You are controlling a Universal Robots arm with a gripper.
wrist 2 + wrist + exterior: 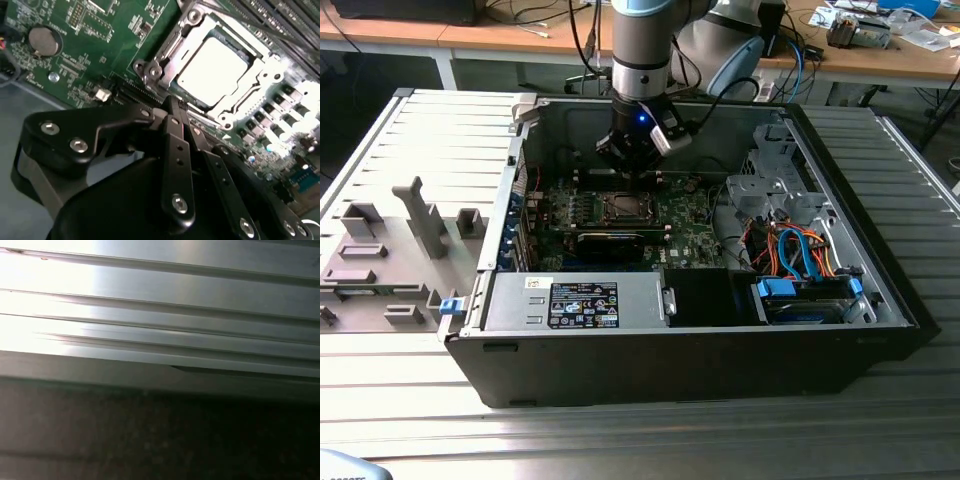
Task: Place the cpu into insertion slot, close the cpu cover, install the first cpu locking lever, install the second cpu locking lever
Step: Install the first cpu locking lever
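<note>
I see the jaws (175,107) drawn narrow, fingertips together with nothing between them, poised just beside the near edge of the insertion slot (150,70). One cpu (212,62) lies seated in that slot, its pale face glaring under the light. The cpu cover (227,107) reads as a metal frame lying around the chip; whether it is latched I cannot tell. One coin cell (44,40) sits well apart on the green board (100,45).

In the exterior view the jaws (638,165) hang over the socket (623,208) inside the open computer case (700,370). One long black card (610,243) lies just beside the socket, a drive cage (770,190) and cable bundle (800,255) toward the exterior view's right. One grey fixture tray (380,270) rests on the table (620,440).
</note>
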